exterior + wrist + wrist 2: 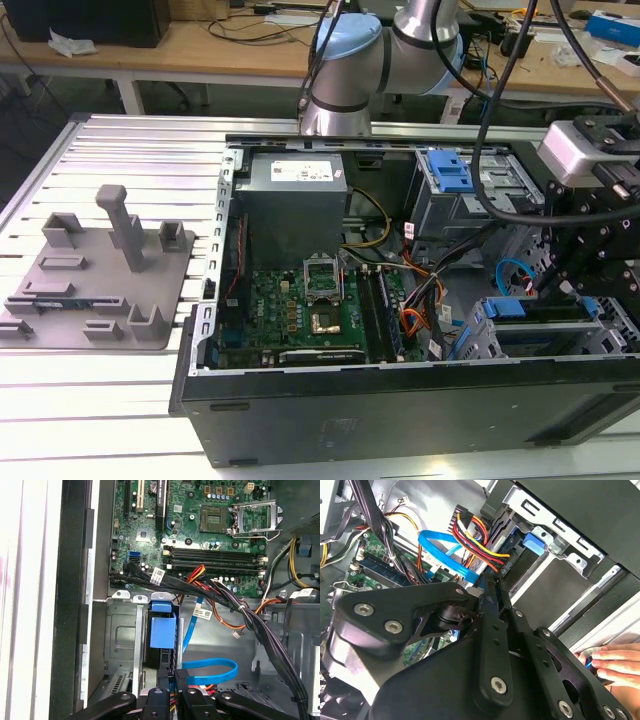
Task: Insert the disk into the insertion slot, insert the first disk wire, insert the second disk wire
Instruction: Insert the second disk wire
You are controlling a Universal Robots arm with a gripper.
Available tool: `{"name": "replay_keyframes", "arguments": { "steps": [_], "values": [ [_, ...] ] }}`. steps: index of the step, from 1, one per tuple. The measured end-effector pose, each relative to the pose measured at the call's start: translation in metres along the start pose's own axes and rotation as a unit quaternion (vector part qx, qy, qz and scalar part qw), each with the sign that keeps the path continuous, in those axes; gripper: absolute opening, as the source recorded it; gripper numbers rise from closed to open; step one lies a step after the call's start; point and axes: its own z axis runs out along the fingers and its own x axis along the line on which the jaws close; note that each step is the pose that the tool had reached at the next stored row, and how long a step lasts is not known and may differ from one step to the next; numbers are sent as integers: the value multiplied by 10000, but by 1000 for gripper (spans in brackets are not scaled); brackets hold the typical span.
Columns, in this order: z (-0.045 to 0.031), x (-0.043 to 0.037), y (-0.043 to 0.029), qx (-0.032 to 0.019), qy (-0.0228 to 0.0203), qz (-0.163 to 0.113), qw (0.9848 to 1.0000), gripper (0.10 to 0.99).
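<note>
The hand (172, 680), fingers nearly closed, sits tight between the insertion slot (122, 630) wall and blue cable (210, 670)

Disk (163, 632): blue-framed drive, seated edge-on in its cage.
Insertion slot (120, 630): grey sheet-metal cage at the case's front corner.

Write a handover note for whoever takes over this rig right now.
Gripper: low in the case, right over the disk's end; it is nearly shut.
Disk: its blue frame sits inside the slot, apparently seated.
Wires: the blue cable loops just beside the gripper, and the red-yellow bundle hangs above the cage. Neither is visibly plugged into the disk.
Done: disk insertion, by the look of it.
Left: both wires, as far as can be seen.
Note: a person's hand rests at the case edge.
</note>
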Motion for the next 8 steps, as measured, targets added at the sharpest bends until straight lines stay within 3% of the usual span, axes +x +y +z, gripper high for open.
{"name": "replay_keyframes", "arguments": {
  "steps": [8],
  "values": [
    [21,8,0,0,0,0,10000,161]
  ]
}}
